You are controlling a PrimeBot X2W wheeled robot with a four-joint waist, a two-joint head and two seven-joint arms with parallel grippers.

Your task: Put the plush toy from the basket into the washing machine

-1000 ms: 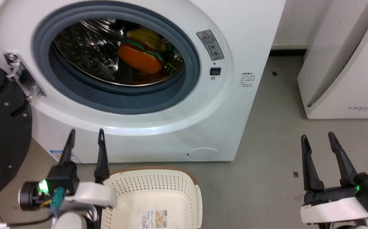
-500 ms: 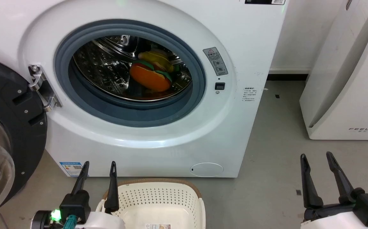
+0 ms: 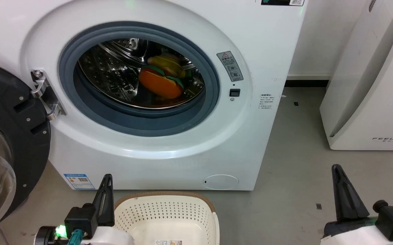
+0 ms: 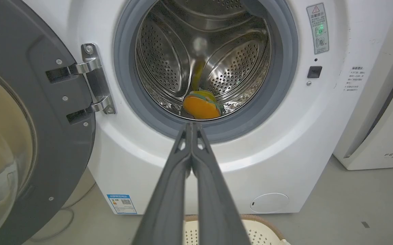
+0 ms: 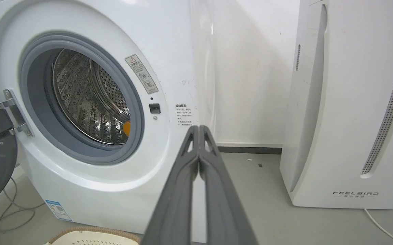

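One plush toy (image 3: 160,83) lies inside the washing machine (image 3: 268,51), low in the shiny steel drum (image 3: 115,71) and a bit right of centre. Its orange, green-trimmed bottom faces the opening and its yellow top is behind that. From the left wrist view the plush toy (image 4: 201,106) sits just past the lower lip of the grey gasket (image 4: 217,132). From the right wrist view only a sliver of its orange (image 5: 126,128) peeks round the gasket's edge.

The dark round door (image 3: 9,112) hangs wide open on its metal hinge (image 3: 45,93), off to the left. The cream basket (image 3: 162,196) stands on the grey floor (image 3: 291,177), close in front of the machine's base.

The left tool (image 3: 107,178) points upward just beside the basket's left rim, fingers pressed together with nothing between them. The left wrist view shows the same tips (image 4: 191,126) meeting. The right tool (image 3: 336,168) is well off to the right over bare floor, its fingers also together and holding nothing, as the right wrist view (image 5: 199,128) confirms. A white slanted FEELBIRD appliance (image 3: 370,102) stands right of the machine.
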